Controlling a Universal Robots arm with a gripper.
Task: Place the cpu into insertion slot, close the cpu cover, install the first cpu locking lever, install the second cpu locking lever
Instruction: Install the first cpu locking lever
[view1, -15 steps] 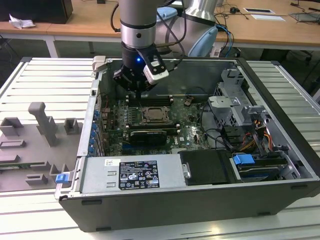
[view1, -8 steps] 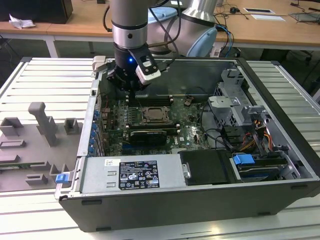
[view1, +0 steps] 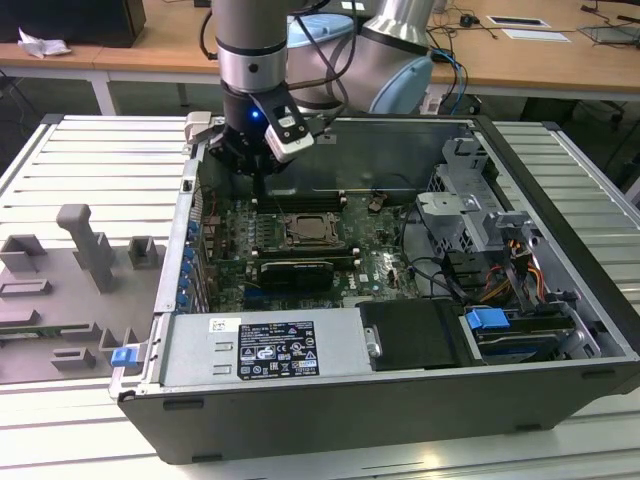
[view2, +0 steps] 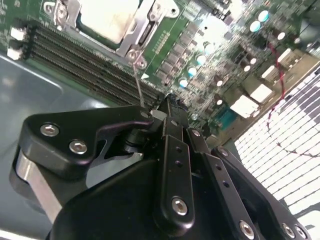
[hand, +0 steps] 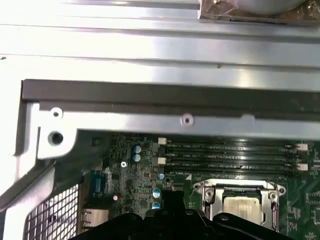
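The cpu (view2: 107, 17) lies pale and flat in the insertion slot (view1: 305, 232) on the green board. The silvery cpu cover (view2: 145, 25) lies down around it as a frame. In the first wrist view the cpu (hand: 242, 207) and the cover (hand: 235, 186) sit just beyond the black fingers. A thin metal locking lever (view2: 137, 80) rises from the cover's corner up to my fingertip. My gripper (view2: 169, 102) is shut, its tip right beside the lever's end; whether it touches is unclear. In the exterior view the gripper (view1: 258, 190) hangs over the board, toward that view's left of the socket.
Long black memory slots (hand: 230, 155) run between the socket and the case wall (hand: 150, 100). A black expansion card (view1: 295, 270) lies in front of the socket. The power supply (view1: 270, 345) and the drive cage (view1: 470, 200) crowd the case. Grey fixtures (view1: 85, 250) stand outside it.
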